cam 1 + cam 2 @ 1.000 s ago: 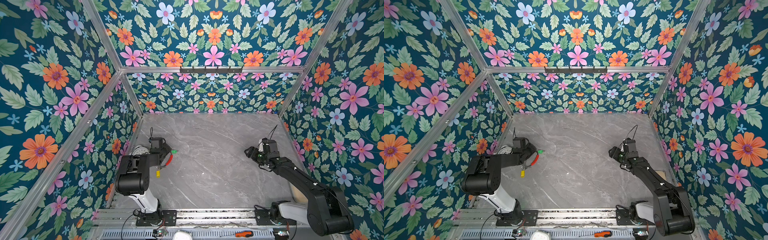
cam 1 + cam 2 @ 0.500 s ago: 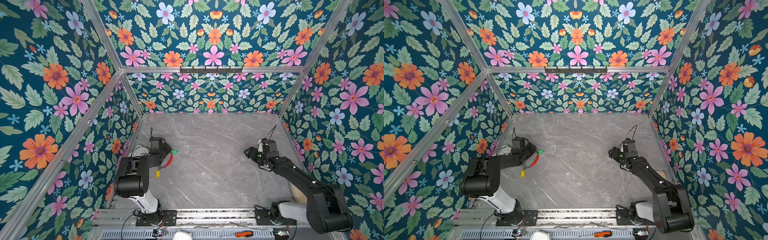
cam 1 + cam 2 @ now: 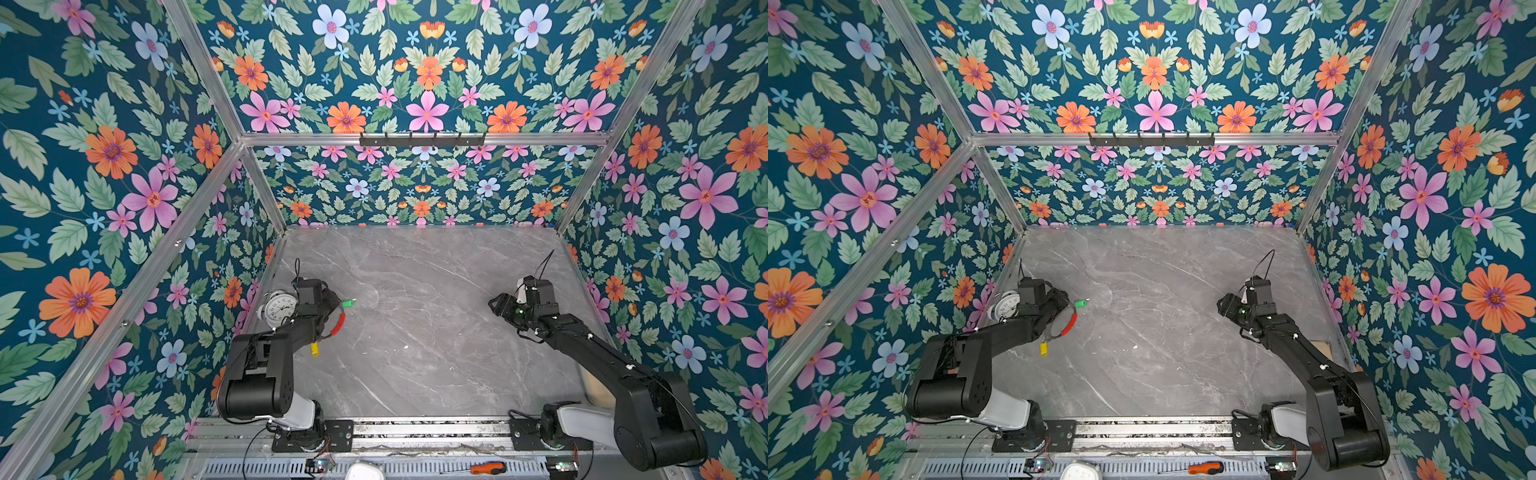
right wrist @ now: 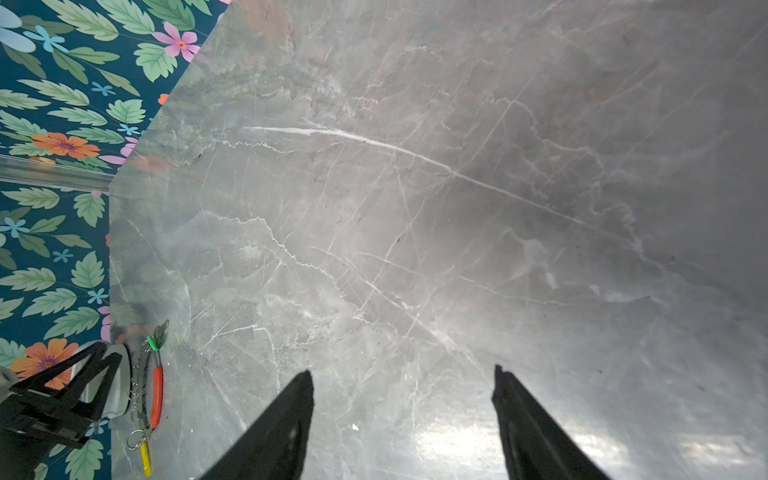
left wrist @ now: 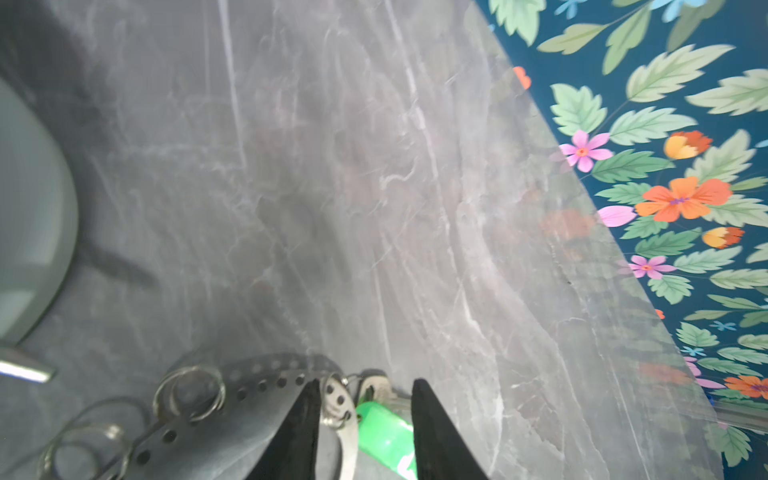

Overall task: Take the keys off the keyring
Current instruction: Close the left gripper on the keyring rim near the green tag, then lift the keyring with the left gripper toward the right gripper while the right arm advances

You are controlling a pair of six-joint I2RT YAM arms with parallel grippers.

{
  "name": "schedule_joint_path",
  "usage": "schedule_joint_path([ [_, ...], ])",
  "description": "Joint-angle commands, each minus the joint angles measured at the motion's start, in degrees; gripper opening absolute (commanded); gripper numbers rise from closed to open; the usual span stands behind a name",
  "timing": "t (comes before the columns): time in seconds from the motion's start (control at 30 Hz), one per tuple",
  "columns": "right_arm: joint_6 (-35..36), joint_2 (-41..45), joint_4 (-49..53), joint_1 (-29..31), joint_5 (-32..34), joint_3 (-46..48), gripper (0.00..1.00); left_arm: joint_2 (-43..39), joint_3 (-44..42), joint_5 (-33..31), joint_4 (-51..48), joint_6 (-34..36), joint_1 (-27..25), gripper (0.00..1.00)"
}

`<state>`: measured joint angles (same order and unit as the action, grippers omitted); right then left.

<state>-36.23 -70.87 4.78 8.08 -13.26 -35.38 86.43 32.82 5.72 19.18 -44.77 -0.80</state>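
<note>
Between left tool (image 5: 365, 382) tips, green key (image 5: 383, 433)

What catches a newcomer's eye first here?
Loud floral walls box in the grey marble table. At its left edge the keyring shows a red section, a green key and a yellow key at the left gripper, beside a white alarm clock; the right gripper hangs open.

Robotics lab test cell, plainly no home or shop. Boxed in on the left, right and far sides by floral-print panels (image 3: 424, 187) fixed to bare aluminium framing (image 3: 299, 139). Marble-look tabletop (image 3: 415, 332) as the work surface. Left arm (image 3: 257, 374) and right arm (image 3: 623, 374), both black, bolted to a metal rail (image 3: 432, 430) along the near edge, cables exposed. Orange-handled screwdriver (image 3: 486, 468) lying nearer still.
</note>
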Motion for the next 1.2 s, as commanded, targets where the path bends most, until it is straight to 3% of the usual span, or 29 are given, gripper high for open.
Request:
schedule_joint_path([
  [0.0, 0.04, 0.55, -0.03, 0.06, 0.14, 0.39, 0.70, 0.99, -1.25, 0.32, 1.17, -1.83, -0.01, 0.40],
  [0.17, 0.28, 1.37, 0.50, 0.03, 0.79, 0.57, 0.70, 2.32, -1.29, 0.09, 1.74, -2.38, 0.01, 0.32],
  [1.0, 0.28, -0.63, -0.48, 0.04, 0.33, 0.48, 0.69, 6.87, 1.70, 1.28, 2.89, -1.25, -1.23, 0.15],
  [1.17, 0.11, -0.35, -0.47, 0.01, 0.25, 0.48, 0.69, 6.35, 1.22, 1.34, 2.87, -0.84, -1.22, 0.00],
])
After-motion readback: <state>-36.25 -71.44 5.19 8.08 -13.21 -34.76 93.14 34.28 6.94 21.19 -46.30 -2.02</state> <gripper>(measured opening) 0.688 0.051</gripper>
